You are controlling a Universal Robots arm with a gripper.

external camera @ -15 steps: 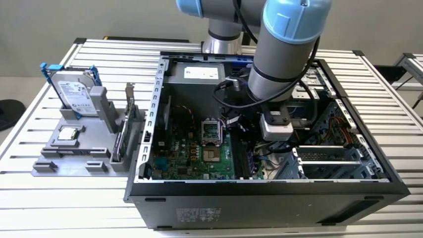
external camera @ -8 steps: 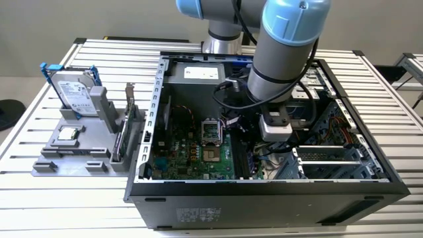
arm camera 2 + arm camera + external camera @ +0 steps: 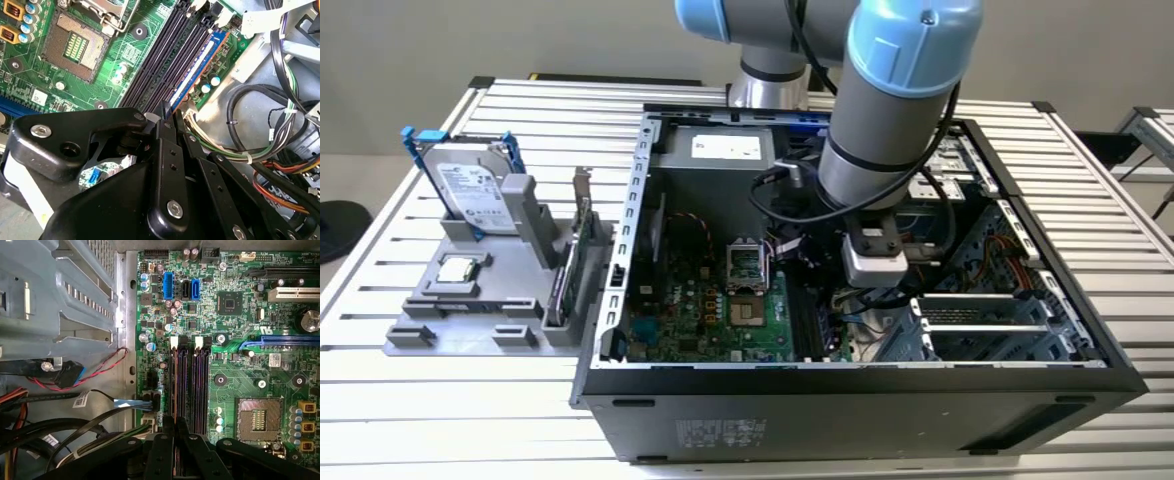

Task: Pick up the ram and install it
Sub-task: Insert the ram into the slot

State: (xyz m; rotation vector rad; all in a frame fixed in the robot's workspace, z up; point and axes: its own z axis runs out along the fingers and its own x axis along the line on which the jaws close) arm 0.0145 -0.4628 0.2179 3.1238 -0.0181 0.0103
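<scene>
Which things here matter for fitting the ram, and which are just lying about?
For the job: claw, ram slots, motherboard, case.
Lying about: hard drive, chip, card, all in the grey holder beside the case.

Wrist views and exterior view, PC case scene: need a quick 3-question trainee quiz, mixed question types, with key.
1. True or false: the end effector is over the memory slots of the motherboard.
2. Where is the hard drive?
A. Standing in the grey fixture at the exterior view's left
B. Mounted inside the computer case
C. Lying flat on the motherboard
3. Fill in: in both wrist views the CPU socket is ____ (empty or filled).

Key: 1 true; 2 A; 3 empty, as its contact field is exposed.
</scene>
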